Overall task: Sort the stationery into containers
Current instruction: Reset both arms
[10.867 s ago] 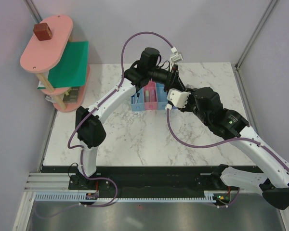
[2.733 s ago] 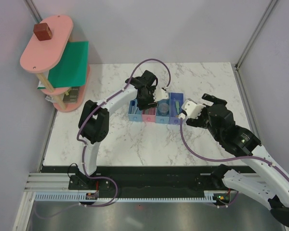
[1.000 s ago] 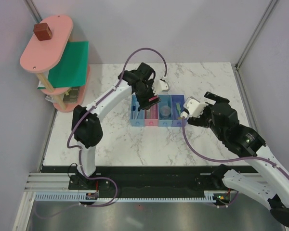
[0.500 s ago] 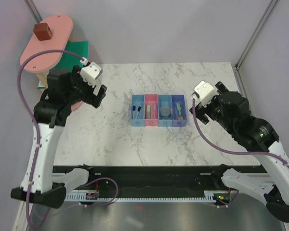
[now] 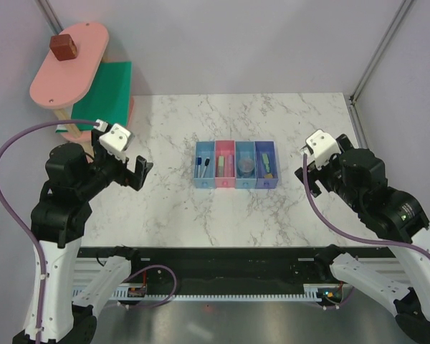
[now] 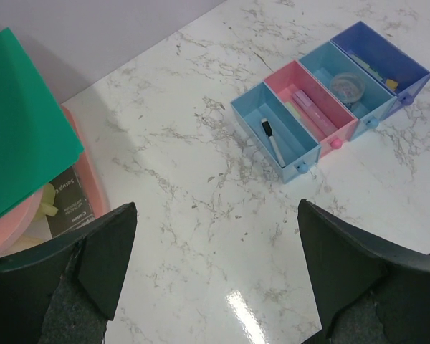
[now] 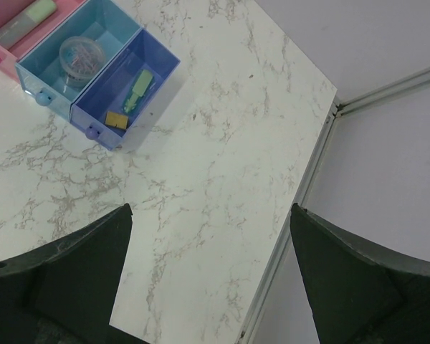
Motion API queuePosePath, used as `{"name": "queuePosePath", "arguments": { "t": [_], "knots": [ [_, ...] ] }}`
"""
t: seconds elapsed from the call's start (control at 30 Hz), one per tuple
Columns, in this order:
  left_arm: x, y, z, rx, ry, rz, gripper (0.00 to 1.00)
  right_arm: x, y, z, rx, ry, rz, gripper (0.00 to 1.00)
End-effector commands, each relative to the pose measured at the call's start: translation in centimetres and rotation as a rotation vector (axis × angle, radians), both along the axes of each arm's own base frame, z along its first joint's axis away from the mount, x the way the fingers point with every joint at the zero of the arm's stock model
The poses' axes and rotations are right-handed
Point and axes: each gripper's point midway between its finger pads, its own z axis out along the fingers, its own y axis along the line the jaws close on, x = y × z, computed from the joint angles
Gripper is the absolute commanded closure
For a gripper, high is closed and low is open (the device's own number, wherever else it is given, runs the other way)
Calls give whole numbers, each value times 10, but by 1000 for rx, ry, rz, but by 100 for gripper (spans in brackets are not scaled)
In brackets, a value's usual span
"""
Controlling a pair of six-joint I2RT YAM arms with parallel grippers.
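Observation:
The containers [image 5: 235, 183] are a row of four joined bins in the middle of the table: blue, pink, light blue, purple-blue. A white marker [image 6: 273, 140] lies in the blue bin [image 6: 255, 135]. The pink-lilac bar [image 6: 307, 111] is in the pink bin and the round clear tub in the light blue one. The mint-green piece [image 7: 140, 86] and tan block [image 7: 116, 119] lie in the purple-blue bin [image 7: 153, 105]. My left gripper [image 5: 139, 173] hangs open well left of the row. My right gripper [image 5: 307, 178] hangs open to its right. Both hold nothing.
A pink-and-green tiered shelf [image 5: 82, 93] stands at the back left, with a brown cube [image 5: 63, 46] on its top tier. Its green panel [image 6: 21, 122] fills the left wrist view's left side. The table's right edge and frame rail [image 7: 312, 179] lie under the right gripper.
The left arm has pulled away from the bins to the left and toward the near edge, its jaws spreading fully. The right arm has drawn back to the right. The bins have moved toward the near edge.

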Motion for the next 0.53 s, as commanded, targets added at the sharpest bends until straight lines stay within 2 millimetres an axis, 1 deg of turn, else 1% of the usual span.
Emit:
{"name": "queuePosePath", "arguments": {
  "t": [0.0, 0.2, 0.33, 0.5],
  "knots": [
    [-6, -9, -2, -73, 39, -18, 0, -2, -4, -5, 33, 13, -30, 2],
    [-4, -11, -1, -76, 44, -31, 0, -9, -5, 0, 68, -4, -26, 2],
    [-4, -12, -2, -78, 50, -34, 0, -10, -4, -4, 63, 8, -19, 2],
    [-4, -11, -5, -72, 55, -31, 0, -7, -5, -8, 52, 13, -35, 2]
  ]
}}
